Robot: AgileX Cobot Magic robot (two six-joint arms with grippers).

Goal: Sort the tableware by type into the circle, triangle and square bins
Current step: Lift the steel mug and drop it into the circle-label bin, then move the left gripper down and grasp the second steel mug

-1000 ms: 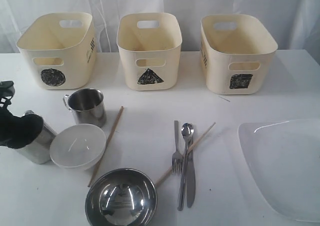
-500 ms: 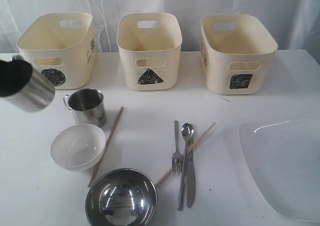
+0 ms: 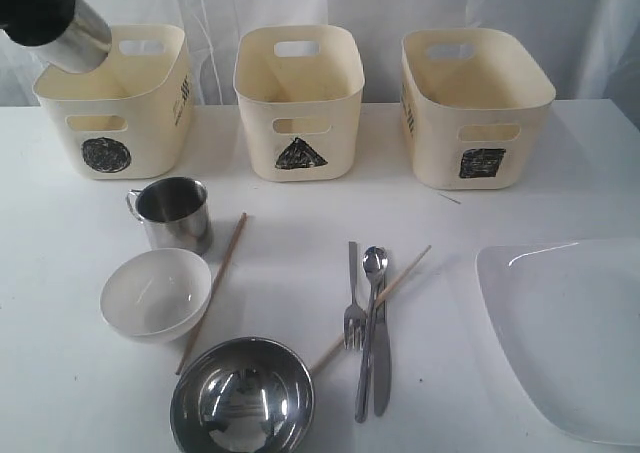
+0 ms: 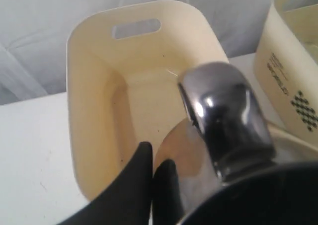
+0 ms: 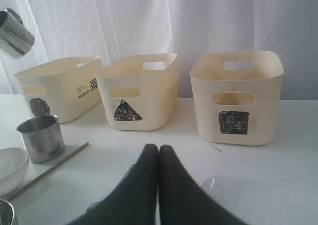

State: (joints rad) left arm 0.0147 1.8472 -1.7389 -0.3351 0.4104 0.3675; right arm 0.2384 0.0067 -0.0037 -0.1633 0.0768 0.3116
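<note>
A steel mug [image 3: 72, 31] hangs tilted over the front left rim of the circle bin [image 3: 140, 113], with my left gripper [image 4: 158, 161] shut on its wall. The left wrist view looks past that mug [image 4: 223, 115] into the circle bin [image 4: 89, 111]. The triangle bin [image 3: 297, 103] and square bin [image 3: 475, 108] stand to the right. On the table lie a second mug [image 3: 175, 213], white bowl [image 3: 155, 293], steel bowl [image 3: 242, 398], two chopsticks [image 3: 212, 288], fork [image 3: 353, 308], spoon [image 3: 370, 323], knife [image 3: 382, 363] and plate [image 3: 565, 333]. My right gripper [image 5: 158, 151] is shut and holds nothing.
A white curtain hangs right behind the three bins. The plate reaches past the table's front right edge of view. The steel bowl sits at the near edge, over one chopstick's end.
My left gripper has lifted the steel mug from beside the white bowl, up and back to above the circle bin. Nothing else has moved.
</note>
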